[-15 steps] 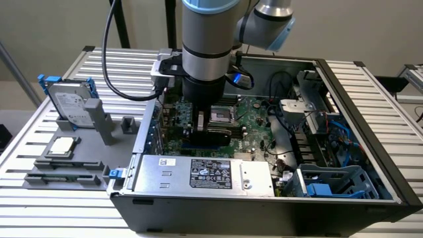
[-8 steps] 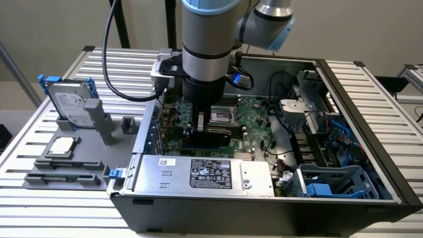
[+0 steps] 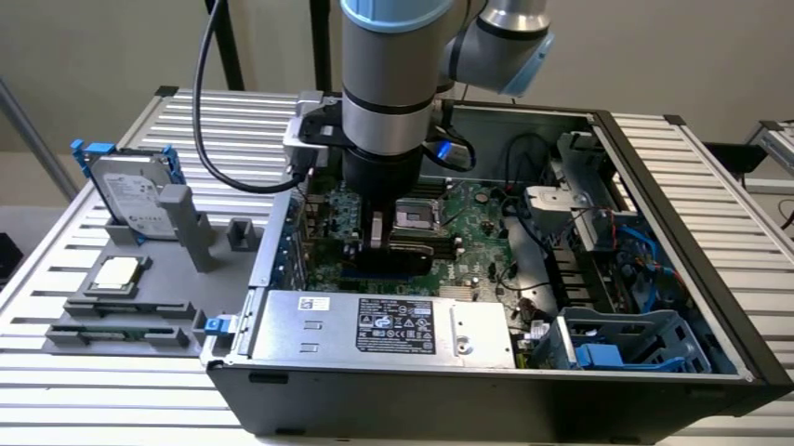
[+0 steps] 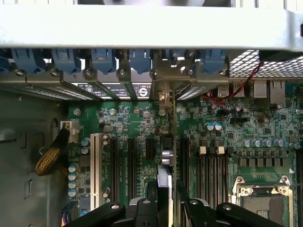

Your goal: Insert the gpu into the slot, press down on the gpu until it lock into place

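My gripper reaches down into the open computer case and is shut on the gpu, a black card held upright on edge over the green motherboard. In the wrist view the gpu appears edge-on between the black fingers, with its metal end bracket up against the case's rear opening. A short piece of the blue slot shows just under the card's lower edge. Whether the card sits fully in the slot cannot be told.
A silver labelled power-supply box lies at the case front. Black expansion slots and a white one flank the card, and the CPU socket is close by. Blue bracket clips line the rear. A hard drive stands outside on a grey fixture.
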`<state>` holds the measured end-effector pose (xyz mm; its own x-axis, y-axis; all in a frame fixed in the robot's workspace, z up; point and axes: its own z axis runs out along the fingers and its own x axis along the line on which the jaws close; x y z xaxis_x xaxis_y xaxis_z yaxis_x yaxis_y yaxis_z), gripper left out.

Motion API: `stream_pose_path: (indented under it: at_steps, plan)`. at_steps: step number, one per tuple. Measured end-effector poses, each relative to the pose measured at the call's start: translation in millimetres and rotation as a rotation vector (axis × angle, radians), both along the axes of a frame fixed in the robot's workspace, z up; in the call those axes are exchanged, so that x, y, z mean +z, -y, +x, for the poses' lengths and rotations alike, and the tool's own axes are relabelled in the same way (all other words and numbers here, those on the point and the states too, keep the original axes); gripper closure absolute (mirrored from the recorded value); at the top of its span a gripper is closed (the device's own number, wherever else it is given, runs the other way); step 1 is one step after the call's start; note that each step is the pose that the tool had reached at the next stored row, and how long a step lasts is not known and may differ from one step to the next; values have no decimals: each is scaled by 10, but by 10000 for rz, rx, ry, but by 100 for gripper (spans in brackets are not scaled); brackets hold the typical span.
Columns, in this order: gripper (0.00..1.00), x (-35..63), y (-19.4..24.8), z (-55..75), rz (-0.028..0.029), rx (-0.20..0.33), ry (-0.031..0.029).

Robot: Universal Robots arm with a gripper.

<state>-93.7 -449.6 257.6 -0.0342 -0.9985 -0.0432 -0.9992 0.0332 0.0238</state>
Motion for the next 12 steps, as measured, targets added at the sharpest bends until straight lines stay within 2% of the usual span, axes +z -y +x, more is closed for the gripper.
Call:
stream_pose_path:
  at_steps: [12]
  plan:
    - [74, -45, 0, 1, -2, 62, -13]
